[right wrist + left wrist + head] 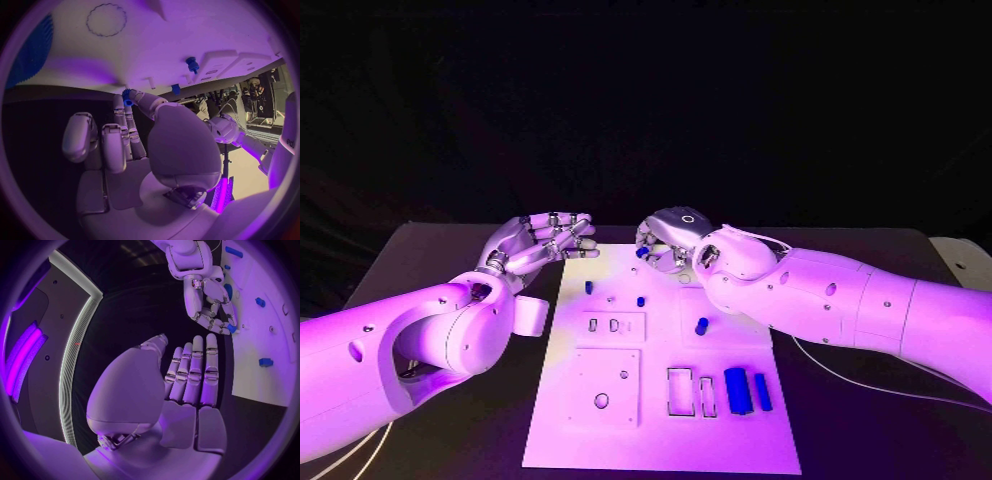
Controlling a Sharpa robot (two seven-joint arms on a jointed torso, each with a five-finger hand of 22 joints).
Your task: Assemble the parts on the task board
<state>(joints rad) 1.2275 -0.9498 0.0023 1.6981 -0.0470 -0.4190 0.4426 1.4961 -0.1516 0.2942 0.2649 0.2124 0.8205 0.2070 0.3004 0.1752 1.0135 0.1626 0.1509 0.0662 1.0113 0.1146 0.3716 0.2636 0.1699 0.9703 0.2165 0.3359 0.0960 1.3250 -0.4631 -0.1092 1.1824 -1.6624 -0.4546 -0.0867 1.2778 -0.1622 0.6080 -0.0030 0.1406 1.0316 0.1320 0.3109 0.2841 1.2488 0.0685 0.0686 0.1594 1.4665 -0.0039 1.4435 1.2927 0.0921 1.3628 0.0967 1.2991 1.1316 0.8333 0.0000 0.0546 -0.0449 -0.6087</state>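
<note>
- White board is lying flat in the middle of the black table, long side running away from you, so both arms are reaching its far end from either side.
- Right arm is crossing the board's right edge; judging by that, it is shadowing the middle sockets and you are losing sight of whatever lies beneath it.
- Right hand is hovering over the board's far end with a small blue part pinched at its fingertips; the remaining fingers are curling loosely beside them. You are probably carrying this part toward a socket near that far edge.
- Left hand is hanging just off the board's far left corner, holding nothing. Its fingers are lying straight and close together, thumb apart; it looks to be waiting clear, leaving the right hand room.
- Raised plates with holes and slots are sitting on the board's left half, near you; they are not blocking the reach.
- Empty outlines are marked on the board beside two blue blocks lying at the near right, well apart from the working hand.
- Loose blue parts are sitting mid-board: one just beside the right arm, two nearer the far end. The one by the arm is the likeliest to get brushed as you move.
- Cable is trailing on the table right of the board, away from the parts.
</note>
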